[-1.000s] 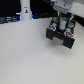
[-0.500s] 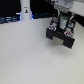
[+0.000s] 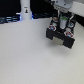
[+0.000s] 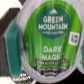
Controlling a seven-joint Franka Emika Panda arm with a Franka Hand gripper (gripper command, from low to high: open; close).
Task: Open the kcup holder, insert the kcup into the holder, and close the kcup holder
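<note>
The kcup holder (image 3: 62, 33) is a black, boxy unit standing on a pale, matte table surface (image 3: 27, 57) toward the exterior view's right. Its top drawer appears pulled out, forming an open tray with dark walls; the picture is too coarse to confirm the drawer fronts or handles in detail. The gripper (image 3: 64, 21) hangs directly above the open tray, its light grey body reaching down from the upper edge of the exterior view, with dark fingers below it. Between those fingers sits the kcup (image 4: 53, 37), seen in the exterior view as a small green patch just above the holder. The wrist view shows the pod close up: a round foil lid, glossy, bright green with a whitish rim and a darker band carrying white lettering that reads "Green Mountain" and "Dark Magic". The lid fills most of that view. Dark, curved shapes lie at its edges, and a second round, pale-rimmed form (image 4: 19, 76) is partly visible beside it; what it is cannot be told. The fingers are closed on the pod, narrowly spaced to its width, though the contact faces themselves are hidden. Whether the pod touches the tray floor cannot be told. A white bottle-shaped object (image 3: 25, 11) with a dark band stands upright, well apart toward the exterior view's left, against a dark background.
</note>
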